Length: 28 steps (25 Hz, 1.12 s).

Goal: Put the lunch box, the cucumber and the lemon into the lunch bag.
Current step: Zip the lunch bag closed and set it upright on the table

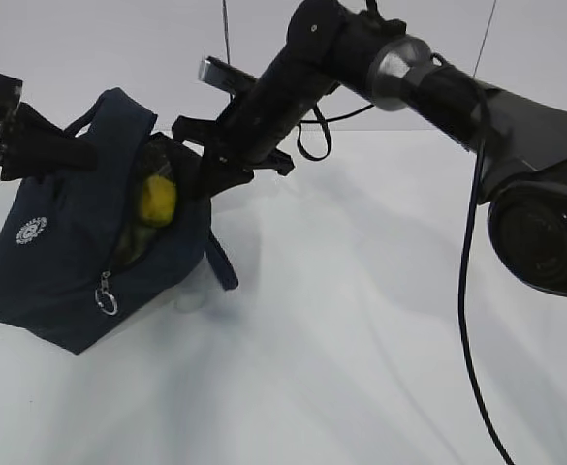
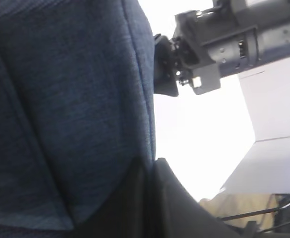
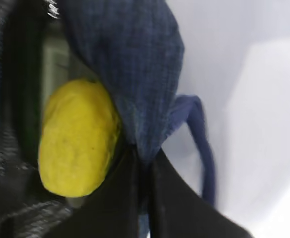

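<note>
The navy lunch bag (image 1: 60,262) hangs tilted above the table, its top zipper open. My left gripper (image 1: 87,155) is shut on the fabric of its left upper edge (image 2: 85,99); the dark fingers (image 2: 177,198) pinch the cloth. My right gripper (image 1: 194,167) is shut on the right lip of the opening (image 3: 130,64), with its fingers (image 3: 184,203) clamped on the cloth. The yellow lemon (image 1: 157,201) (image 3: 78,139) lies inside the opening. Greenish shapes (image 1: 133,237) show beneath it, and I cannot tell whether they are the lunch box or the cucumber.
The bag's silver ring pull (image 1: 106,303) dangles at the lower end of the zipper and a loop handle (image 3: 200,139) hangs free. The white table (image 1: 361,339) stretches to the right. The right arm (image 1: 438,87) crosses the upper middle.
</note>
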Tool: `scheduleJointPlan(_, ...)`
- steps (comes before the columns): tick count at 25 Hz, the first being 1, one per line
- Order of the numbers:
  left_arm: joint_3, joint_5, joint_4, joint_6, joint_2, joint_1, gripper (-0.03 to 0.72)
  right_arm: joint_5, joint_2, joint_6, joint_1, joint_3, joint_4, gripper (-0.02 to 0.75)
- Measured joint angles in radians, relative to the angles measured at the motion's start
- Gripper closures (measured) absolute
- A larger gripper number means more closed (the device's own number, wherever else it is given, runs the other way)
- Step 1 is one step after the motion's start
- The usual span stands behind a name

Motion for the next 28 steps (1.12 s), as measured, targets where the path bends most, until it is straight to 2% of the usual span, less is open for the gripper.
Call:
scheduleJointPlan(3, 0.000, 0.025, -0.040, -0.004, 0.002, -0.009, 0.694, 0.019, 0.000, 0.014, 0.000, -0.082, -0.030, 0.734)
scheduleJointPlan(8, 0.000, 0.016, -0.135, -0.004, 0.009, -0.067, 0.694, 0.031, -0.040, 0.046, 0.000, -0.170, -0.152, 0.734)
scheduleJointPlan(12, 0.000, 0.007, -0.233, -0.004, 0.069, -0.102, 0.694, 0.038, -0.092, 0.069, 0.015, -0.175, -0.329, 0.734)
scheduleJointPlan(17, 0.000, 0.024, -0.387, -0.004, 0.154, -0.119, 0.694, 0.045, -0.118, 0.076, 0.029, -0.175, -0.486, 0.734)
scheduleJointPlan(20, 0.000, 0.026, -0.451, -0.021, 0.174, -0.129, 0.694, 0.045, -0.123, 0.076, 0.029, -0.142, -0.526, 0.734)
scheduleJointPlan(28, 0.000, 0.036, -0.464, -0.102, 0.180, -0.161, 0.694, 0.020, -0.209, 0.076, 0.029, 0.095, -0.586, 0.734)
